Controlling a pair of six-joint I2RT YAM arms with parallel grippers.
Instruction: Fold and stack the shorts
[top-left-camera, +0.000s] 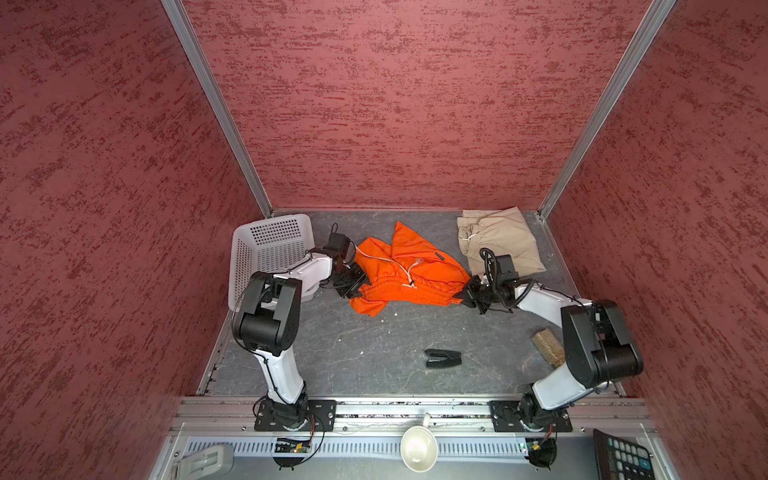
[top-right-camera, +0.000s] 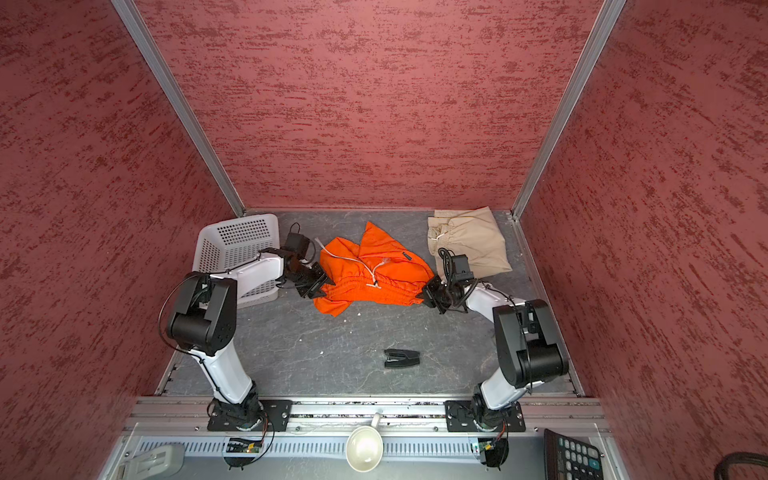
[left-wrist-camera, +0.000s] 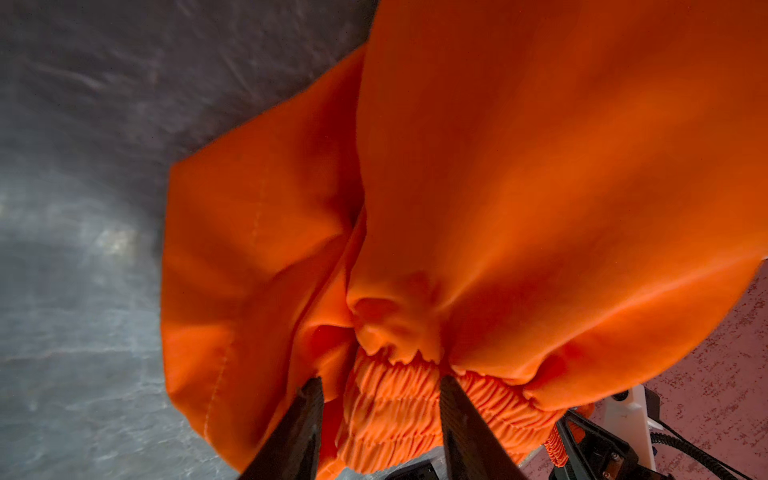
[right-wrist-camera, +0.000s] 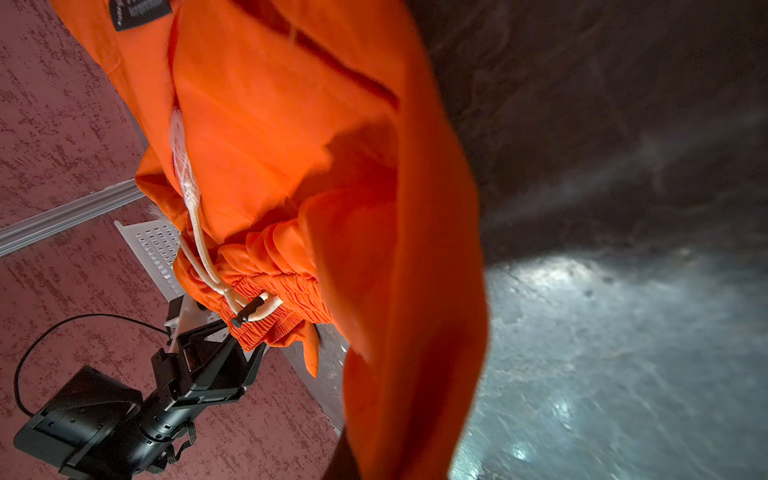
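Orange shorts (top-left-camera: 407, 274) sit mid-table, toward the back, with the waistband between both arms. Both top views show the gathered waistband running nearly straight from one gripper to the other.

Left gripper (top-left-camera: 359, 284) is at the waistband's left end. In the left wrist view its two dark fingers (left-wrist-camera: 307, 415) stand a moderate way apart with the bunched elastic filling the gap between them, and the jaws are still closing on that thick wad of cloth.

Right gripper (top-left-camera: 461, 293) is at the waistband's right end, jaws pinched narrow on the cloth. In the right wrist view orange fabric drapes over the fingertips and hides them.

The legs of the orange shorts trail away toward the back wall, rumpled, with one corner peaked up. A lower flap hangs below the waistband near the left gripper and reaches the table (top-left-camera: 353, 353). A white drawstring (top-left-camera: 409, 272) loops across the front, knotted at the waistband. There is a small black label (top-left-camera: 440, 255) on the cloth.

Beige shorts (top-left-camera: 503, 243) lie folded in the back right corner, close beside the orange pair, just behind the right wrist.

A white basket (top-left-camera: 270, 245) stands upright at back left, behind the left arm.

A black clip-like piece (top-left-camera: 442, 358) lies alone on the table, nearer the front. I cannot tell what it is. A tan block (top-left-camera: 548, 345) is partly hidden by the right arm.
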